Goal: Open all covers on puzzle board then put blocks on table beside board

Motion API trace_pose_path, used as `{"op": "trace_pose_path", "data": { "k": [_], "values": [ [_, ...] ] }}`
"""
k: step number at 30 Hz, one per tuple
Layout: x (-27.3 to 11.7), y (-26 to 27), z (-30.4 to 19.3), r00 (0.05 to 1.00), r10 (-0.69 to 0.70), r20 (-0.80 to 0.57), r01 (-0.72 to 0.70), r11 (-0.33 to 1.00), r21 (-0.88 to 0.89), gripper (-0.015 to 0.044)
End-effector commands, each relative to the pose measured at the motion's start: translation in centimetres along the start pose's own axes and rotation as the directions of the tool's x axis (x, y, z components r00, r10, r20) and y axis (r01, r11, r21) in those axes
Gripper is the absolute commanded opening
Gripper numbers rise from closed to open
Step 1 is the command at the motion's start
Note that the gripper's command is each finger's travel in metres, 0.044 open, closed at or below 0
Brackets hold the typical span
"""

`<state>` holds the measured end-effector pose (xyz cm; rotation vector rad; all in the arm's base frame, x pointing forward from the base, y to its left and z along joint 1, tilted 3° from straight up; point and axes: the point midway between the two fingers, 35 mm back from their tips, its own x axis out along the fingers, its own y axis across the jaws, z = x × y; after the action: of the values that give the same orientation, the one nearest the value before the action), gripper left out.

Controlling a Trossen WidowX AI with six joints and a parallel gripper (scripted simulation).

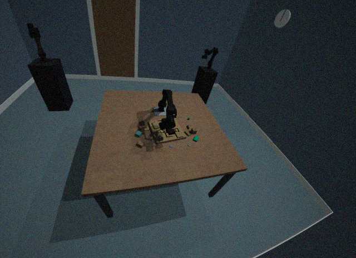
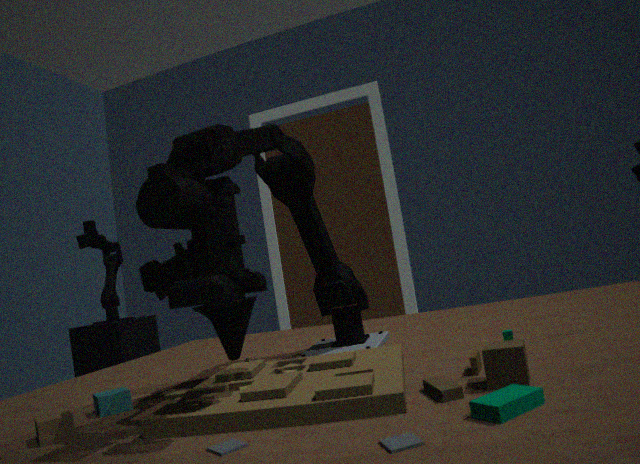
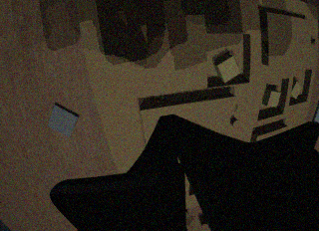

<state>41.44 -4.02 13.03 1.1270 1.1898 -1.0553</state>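
Observation:
The tan puzzle board [image 1: 182,138] [image 2: 310,419] [image 3: 102,107] lies flat on the table. Raised tan covers sit on it, one cover [image 2: 271,387] near the front middle and another cover [image 2: 343,384] at the front right. Dark slots and recesses show in the wrist view; some hold pale square patches, and I cannot tell whether these are blocks or well floors. My gripper [image 2: 234,356] [image 3: 175,122] is shut and empty, pointing down with its tips close above the board. A teal block [image 1: 138,133] [image 2: 112,401] and a tan block [image 1: 139,144] [image 2: 54,429] rest on the table left of the board.
Right of the board are a green block [image 1: 196,138] [image 2: 506,403], a small green cube [image 1: 188,118] [image 2: 507,335], a brown block [image 2: 505,365] and a low brown piece [image 2: 443,389]. Two thin grey tiles [image 1: 171,146] [image 1: 189,144] lie in front. My arm's shadow darkens the board's left part.

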Motion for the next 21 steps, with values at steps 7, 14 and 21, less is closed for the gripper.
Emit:
{"op": "trace_pose_path", "data": {
  "k": [7,14,21],
  "values": [
    [-1.4,-4.2,-0.1,1.0,-0.003,0.0,0.003,0.972,-0.234,0.0],
    [-2.1,-8.1,-0.5,1.0,-0.005,0.001,0.005,0.905,-0.425,0.0],
    [-2.3,-11.3,-0.9,1.0,-0.006,0.001,0.005,0.653,-0.758,0.0]
  ]
}}
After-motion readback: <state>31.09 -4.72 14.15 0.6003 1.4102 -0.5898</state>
